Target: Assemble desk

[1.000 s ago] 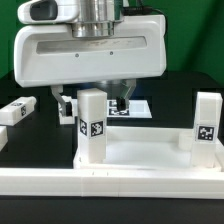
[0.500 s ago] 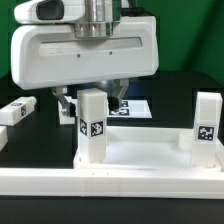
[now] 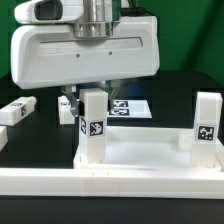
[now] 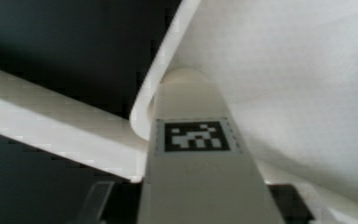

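Claw (image 4: 190, 203), clamped on a leg (image 4: 192, 100), which I have just gripped. The leg's tip now sits below the claw in the desk slab (image 4: 314, 90).

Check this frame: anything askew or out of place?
Nothing stands out. One upright leg and a second upright leg stand straight on the slab; a spare leg lies at the exterior view's left; the gripper clamps the left upright leg.
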